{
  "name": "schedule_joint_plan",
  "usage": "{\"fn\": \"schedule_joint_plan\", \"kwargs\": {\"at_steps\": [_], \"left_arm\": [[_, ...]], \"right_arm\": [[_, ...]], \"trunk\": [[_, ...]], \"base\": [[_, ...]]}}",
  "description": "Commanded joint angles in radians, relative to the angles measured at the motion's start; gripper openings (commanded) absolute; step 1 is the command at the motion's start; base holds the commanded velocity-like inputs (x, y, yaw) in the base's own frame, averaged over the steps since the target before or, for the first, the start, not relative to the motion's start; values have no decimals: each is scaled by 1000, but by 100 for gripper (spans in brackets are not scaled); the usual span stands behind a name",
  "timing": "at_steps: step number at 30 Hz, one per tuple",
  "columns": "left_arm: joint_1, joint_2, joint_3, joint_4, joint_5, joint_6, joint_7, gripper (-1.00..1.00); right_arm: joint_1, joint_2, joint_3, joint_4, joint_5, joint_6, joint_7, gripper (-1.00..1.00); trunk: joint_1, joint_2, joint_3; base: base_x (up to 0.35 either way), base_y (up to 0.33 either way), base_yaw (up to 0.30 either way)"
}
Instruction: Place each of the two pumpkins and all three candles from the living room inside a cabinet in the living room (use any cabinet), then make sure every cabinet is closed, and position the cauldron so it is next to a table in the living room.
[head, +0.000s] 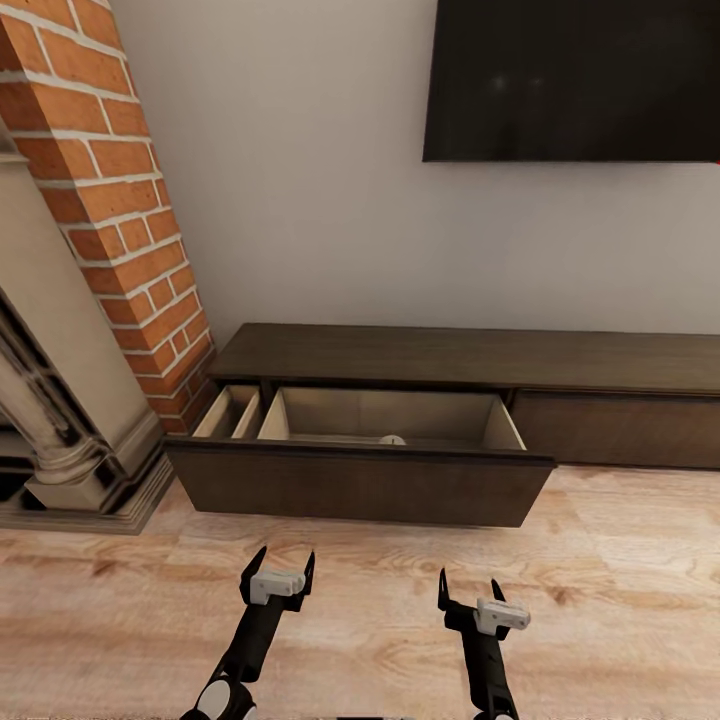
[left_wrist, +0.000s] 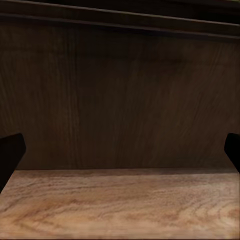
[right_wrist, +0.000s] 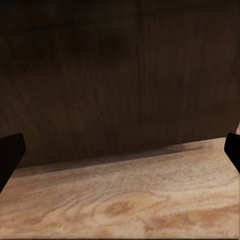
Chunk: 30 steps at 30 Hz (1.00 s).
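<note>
The long dark brown cabinet (head: 470, 358) stands against the wall, with its wide left drawer (head: 360, 485) pulled out over the floor. The drawer's pale interior is open to view. A small grey-beige top, apparently a candle (head: 392, 439), peeks over the drawer front. My left gripper (head: 285, 562) and right gripper (head: 468, 585) hover low above the floor just short of the drawer front, both open and empty. In the wrist views the dark fingers (left_wrist: 10, 155) (right_wrist: 10, 155) frame the drawer front (left_wrist: 120, 100) (right_wrist: 120, 85) close ahead. The pumpkins, cauldron and table are out of view.
A brick fireplace (head: 110, 200) with a stone surround (head: 60, 420) stands at the left, close to the drawer's end. A dark TV (head: 570, 80) hangs on the wall above the cabinet. Light wood floor (head: 620, 600) stretches around both arms.
</note>
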Motion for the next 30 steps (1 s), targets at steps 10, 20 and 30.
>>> {"fn": "schedule_joint_plan", "kwargs": {"at_steps": [10,20,30], "left_arm": [[-1,2,-8,-1,3,-3,10,100],[-1,2,-8,-2,3,-3,10,100],[-1,3,-8,-3,3,-3,10,100]], "right_arm": [[1,-1,13,2,-3,-14,-7,100],[6,-1,12,2,-3,-15,-7,100],[7,-2,12,3,-5,-15,-7,100]], "trunk": [[2,-1,-16],[6,-4,-55],[6,-4,-55]], "base": [[0,0,0],[0,0,0],[0,0,0]]}}
